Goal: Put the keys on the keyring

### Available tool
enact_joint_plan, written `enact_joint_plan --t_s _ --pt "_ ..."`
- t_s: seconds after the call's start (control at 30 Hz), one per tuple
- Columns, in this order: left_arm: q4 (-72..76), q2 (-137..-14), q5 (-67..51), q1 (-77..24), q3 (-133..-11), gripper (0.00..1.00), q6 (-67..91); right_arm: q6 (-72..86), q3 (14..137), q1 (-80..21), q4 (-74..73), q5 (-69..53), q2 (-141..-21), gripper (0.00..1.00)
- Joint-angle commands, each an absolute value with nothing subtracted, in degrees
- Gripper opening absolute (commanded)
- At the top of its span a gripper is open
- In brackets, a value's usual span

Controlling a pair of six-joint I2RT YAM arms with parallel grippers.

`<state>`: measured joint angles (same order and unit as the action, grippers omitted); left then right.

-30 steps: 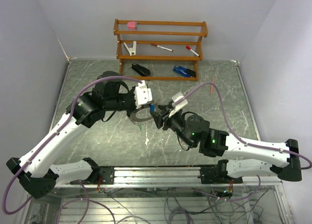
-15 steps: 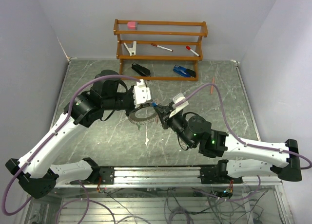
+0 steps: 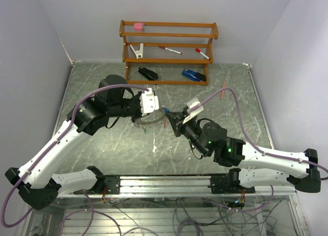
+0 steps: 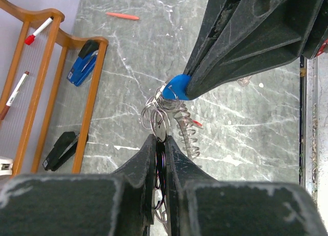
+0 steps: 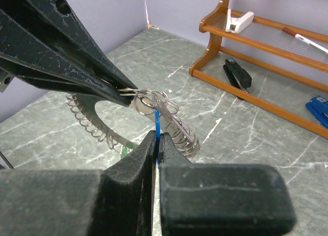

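Nearest, along the near edge of the table [image 3: 118, 154], both arm bases, with forearms reaching in and meeting over its middle. Pressed together on the blue tag [image 5: 156, 122] of one of the keys, the right gripper [image 5: 156, 137], with that key's small loop pushed up against a bunch of little rings. Clamped tight as well, the left gripper [image 4: 160, 139], pinching the wire of the keyring [image 4: 185, 136], its springy coil hanging just below the fingertips; well clear of the table.

Against a second ago: right gripper shut on the blue tag and shifted only slightly, the left gripper almost still. Best read as threading under way, not finished. Impossible to judge from here: loop already round the wire, or only resting on it. Low by the coil, a green tag [image 5: 125, 152] and a speck of red [image 4: 197, 124], seemingly already hung.

Farther back, a black stapler [image 3: 147, 73] and a blue stapler [image 3: 193, 75] under the wooden rack [image 3: 169, 24], pens [image 3: 169, 50] on its shelf.
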<state>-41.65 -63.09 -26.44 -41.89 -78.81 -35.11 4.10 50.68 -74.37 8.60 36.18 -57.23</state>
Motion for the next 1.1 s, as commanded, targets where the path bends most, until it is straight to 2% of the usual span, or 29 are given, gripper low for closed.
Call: enact_joint_plan --t_s 0.0,1.07 --pt "-41.3 -62.0 -26.1 -42.0 -79.5 0.07 -36.9 5.4 52.7 -74.3 6.5 37.3 -56.1 0.00" --pt "-41.0 -62.2 -31.7 -42.0 -80.8 0.07 -33.5 8.4 55.0 -73.8 13.2 37.4 -64.2 0.00"
